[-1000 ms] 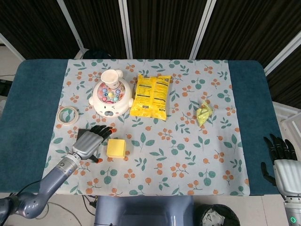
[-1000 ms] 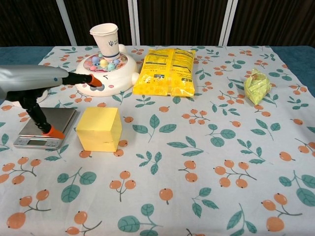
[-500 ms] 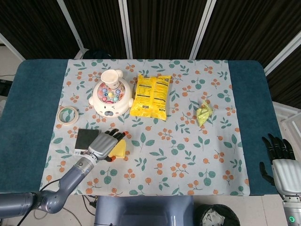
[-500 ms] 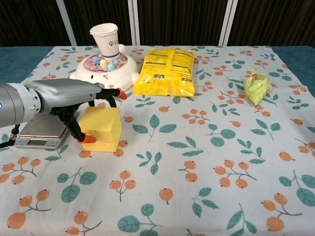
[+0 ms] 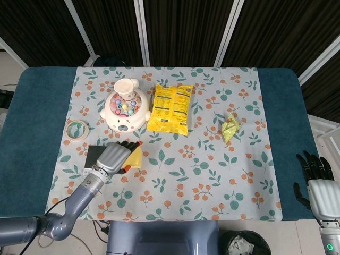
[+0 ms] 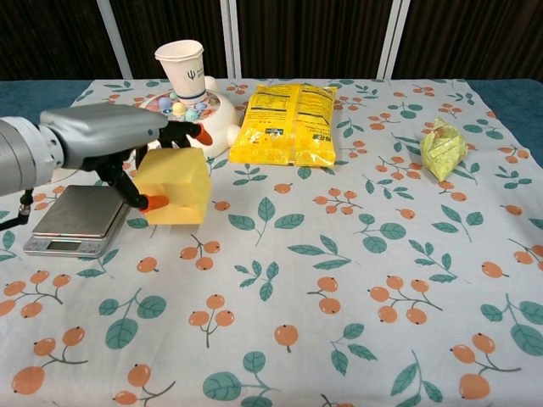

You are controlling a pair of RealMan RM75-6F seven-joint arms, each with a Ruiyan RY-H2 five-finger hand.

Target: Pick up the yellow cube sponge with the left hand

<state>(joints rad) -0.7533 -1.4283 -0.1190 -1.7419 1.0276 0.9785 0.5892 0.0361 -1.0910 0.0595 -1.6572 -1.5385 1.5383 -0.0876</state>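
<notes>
My left hand (image 6: 106,140) grips the yellow cube sponge (image 6: 176,186) next to the small scale (image 6: 76,218). From above, the left hand (image 5: 113,158) covers most of the sponge (image 5: 135,157), of which only the right edge shows. My right hand (image 5: 317,183) hovers over the table's right front corner, fingers spread, holding nothing.
Behind the left hand stands a white toy (image 6: 182,119) with a paper cup (image 6: 183,67) on it. A yellow snack bag (image 6: 284,121) lies at the middle back, a crumpled green wrapper (image 6: 443,146) at the right, and a tape roll (image 5: 76,129) at the left.
My left hand closed around the sponge and moved it slightly toward the back. The right hand stayed still.
</notes>
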